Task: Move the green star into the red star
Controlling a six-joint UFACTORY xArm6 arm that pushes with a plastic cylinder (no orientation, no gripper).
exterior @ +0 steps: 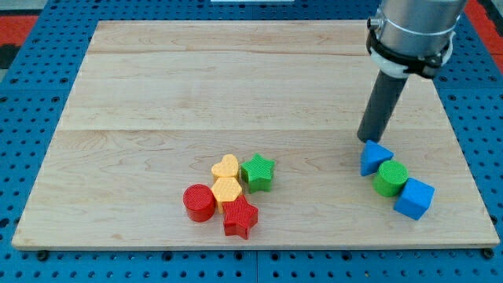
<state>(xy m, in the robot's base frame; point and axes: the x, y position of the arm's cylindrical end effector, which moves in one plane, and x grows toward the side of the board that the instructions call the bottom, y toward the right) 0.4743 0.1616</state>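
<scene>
Tool [367, 139], a bare rod w/ nothing held, is parked at right, touching blue triangle [374, 156]. Green star [258, 171] sits near-centre, just above-right of red star [240, 217]; short push needed.

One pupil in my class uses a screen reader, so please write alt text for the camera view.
On a wooden board, the green star sits just above the red star, clustered with a yellow heart, a yellow block and a red cylinder. My tip rests far right, above a blue triangle, green cylinder and blue cube.
</scene>
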